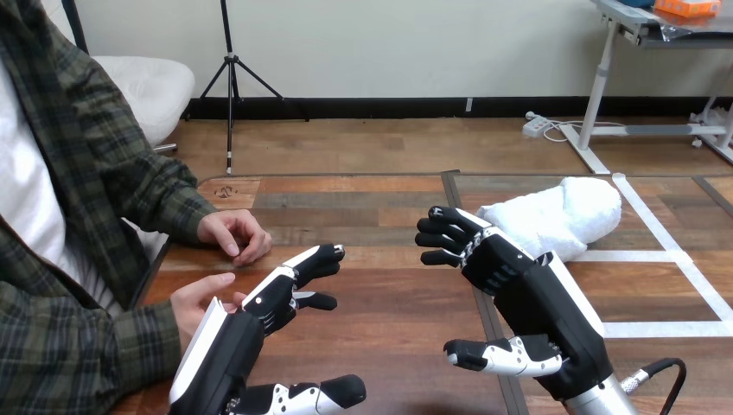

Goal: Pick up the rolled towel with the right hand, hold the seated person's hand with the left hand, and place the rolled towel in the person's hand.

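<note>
Looks forward and down from head height across the wooden table (pixel 398 303). Sits close over the near edge, taking in both arms rising from the bottom of the frame, with the left hand (pixel 281 290) low and left of centre and the right hand (pixel 488 259) right of centre, both large in the foreground. Reaches past the right hand to the rolled towel (pixel 562 216) farther up the tabletop. Catches the seated person side-on at the left border — the person's nearer hand (pixel 197 298) and the person's farther hand (pixel 233 235) by the left hand.
</note>
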Robot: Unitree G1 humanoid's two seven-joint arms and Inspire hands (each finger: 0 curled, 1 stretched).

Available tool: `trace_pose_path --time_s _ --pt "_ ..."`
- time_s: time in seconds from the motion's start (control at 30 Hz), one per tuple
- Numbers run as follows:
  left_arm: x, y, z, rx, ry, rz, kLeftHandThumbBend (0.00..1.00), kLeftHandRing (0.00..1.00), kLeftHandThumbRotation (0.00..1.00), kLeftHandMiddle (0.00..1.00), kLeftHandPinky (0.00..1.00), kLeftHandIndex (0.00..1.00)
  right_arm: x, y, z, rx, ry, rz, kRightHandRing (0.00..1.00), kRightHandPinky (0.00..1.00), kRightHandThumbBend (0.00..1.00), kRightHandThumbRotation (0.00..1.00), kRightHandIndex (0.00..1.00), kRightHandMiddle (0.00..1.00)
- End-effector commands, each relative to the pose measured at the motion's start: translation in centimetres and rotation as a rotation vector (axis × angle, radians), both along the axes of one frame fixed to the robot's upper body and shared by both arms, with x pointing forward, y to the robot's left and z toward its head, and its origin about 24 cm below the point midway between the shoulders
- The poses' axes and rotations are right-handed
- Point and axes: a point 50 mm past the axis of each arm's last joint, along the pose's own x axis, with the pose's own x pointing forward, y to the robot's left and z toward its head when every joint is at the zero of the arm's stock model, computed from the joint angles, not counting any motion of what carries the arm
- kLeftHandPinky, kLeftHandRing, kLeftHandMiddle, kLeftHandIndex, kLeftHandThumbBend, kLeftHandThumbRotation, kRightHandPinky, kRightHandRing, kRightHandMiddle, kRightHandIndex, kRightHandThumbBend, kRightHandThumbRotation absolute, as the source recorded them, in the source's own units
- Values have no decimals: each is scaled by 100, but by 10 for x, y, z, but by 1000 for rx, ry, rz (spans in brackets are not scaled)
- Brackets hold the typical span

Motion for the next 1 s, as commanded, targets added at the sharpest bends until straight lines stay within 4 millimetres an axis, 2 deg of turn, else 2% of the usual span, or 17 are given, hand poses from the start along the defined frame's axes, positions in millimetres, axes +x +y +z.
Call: trace_pose_path --time_s 0.0,0.97 --pt "11 -1 14 -20 -77 0 100 86 50 87 71 84 13 2 17 -12 -90 7 84 79 100 34 86 86" --pt "12 -4 13 -35 -73 0 100 89 50 89 76 87 15 -4 22 -40 -117 -11 84 80 100 36 86 86"
